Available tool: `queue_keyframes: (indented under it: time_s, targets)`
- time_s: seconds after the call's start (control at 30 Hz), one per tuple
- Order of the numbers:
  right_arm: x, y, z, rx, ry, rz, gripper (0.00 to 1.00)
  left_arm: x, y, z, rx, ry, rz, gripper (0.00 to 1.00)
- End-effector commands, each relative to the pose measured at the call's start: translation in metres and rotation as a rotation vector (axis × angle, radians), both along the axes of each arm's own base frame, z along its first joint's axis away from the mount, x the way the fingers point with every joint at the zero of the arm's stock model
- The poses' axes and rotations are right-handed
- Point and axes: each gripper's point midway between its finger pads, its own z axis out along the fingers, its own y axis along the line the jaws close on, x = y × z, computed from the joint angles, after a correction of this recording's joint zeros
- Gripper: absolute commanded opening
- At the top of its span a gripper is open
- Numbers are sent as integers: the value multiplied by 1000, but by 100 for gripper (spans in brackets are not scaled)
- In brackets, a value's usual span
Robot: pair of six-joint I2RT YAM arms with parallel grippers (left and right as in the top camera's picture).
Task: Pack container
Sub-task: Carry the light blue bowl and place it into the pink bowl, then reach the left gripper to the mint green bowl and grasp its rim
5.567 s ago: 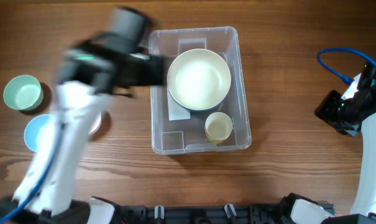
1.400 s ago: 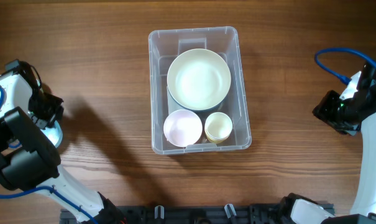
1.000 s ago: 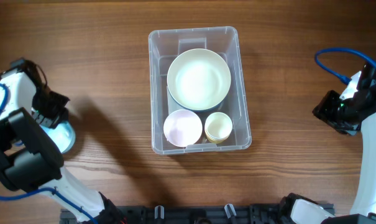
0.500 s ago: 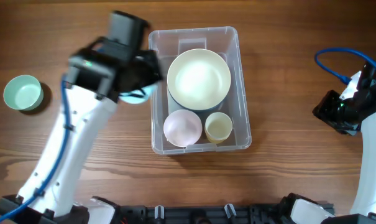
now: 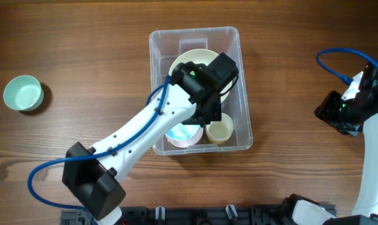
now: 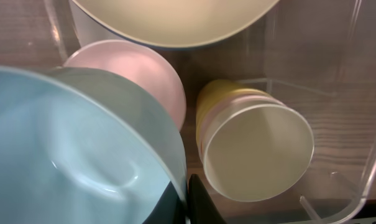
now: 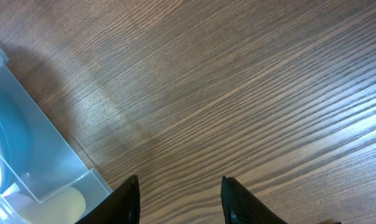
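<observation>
Overhead: straight down, whole worktop. Left wrist: close-up inside container. Right wrist: low over worktop, container corner shared.

My left arm: white shells, black at the joints, and a boxy black block low down. A blue cable loops out and runs along the white. The black wrist head carries a tiny green light. Two black fingertips, wedge-shaped, peek in. Right arm: white link, black housing with a green dot, and a second blue lead curling above. Its two fingers are matte black and angular.
</observation>
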Motion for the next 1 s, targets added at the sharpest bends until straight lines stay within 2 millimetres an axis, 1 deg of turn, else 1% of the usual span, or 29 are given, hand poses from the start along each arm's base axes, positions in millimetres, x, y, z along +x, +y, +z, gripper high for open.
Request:
queue_keyframes:
  time_s: [0.0,0.03,0.07,0.1,0.17,0.27,0.33,0.4,0.47,0.5,0.57,0.6,0.63,0.67,0.7,0.8,0.83,0.9,0.93,0.97]
  targets:
    - [3,2,6,-2,-22,19,43,-8,-6,-3,-2,28,0,18]
    - [3,2,6,-2,-22,19,43,-7,-5,-3,2,24,1,33]
    - [3,2,6,-2,-22,19,43,-6,-4,-3,6,19,4,45]
    - [3,2,6,-2,-21,19,43,-4,-2,-3,8,17,9,52]
    - [2,2,6,-1,-19,19,43,0,2,-3,13,12,20,54]
    - [2,2,6,-1,-18,19,43,12,20,-1,38,-1,67,55]
    - [2,2,6,-1,-18,19,43,26,44,6,57,-21,125,55]
    - [2,2,6,-1,-18,19,43,43,77,18,64,-58,202,55]
    - [2,2,6,-1,-19,19,43,63,116,33,48,-98,303,55]
    - [2,2,6,-2,-19,19,43,69,132,38,45,-112,337,55]
    - [2,2,6,-2,-18,19,43,83,174,47,55,-149,414,55]
    - [2,2,6,-2,-18,19,43,91,205,51,62,-171,485,55]
    - [2,2,6,-2,-19,19,43,95,220,52,62,-177,531,63]
    - [2,2,6,-2,-19,19,43,103,253,53,62,-196,627,72]
    - [3,2,6,-2,-19,19,43,114,294,53,62,-226,740,77]
    - [3,2,6,-3,-21,19,43,129,356,51,74,-291,854,82]
    - [3,2,6,-2,-21,19,43,133,373,48,78,-307,893,83]
    - [3,2,6,-2,-20,19,43,139,413,37,89,-324,982,83]
    - [3,2,6,-2,-20,19,43,141,431,28,96,-322,1021,83]
    - [3,2,6,-2,-21,19,43,142,444,20,101,-317,1047,83]
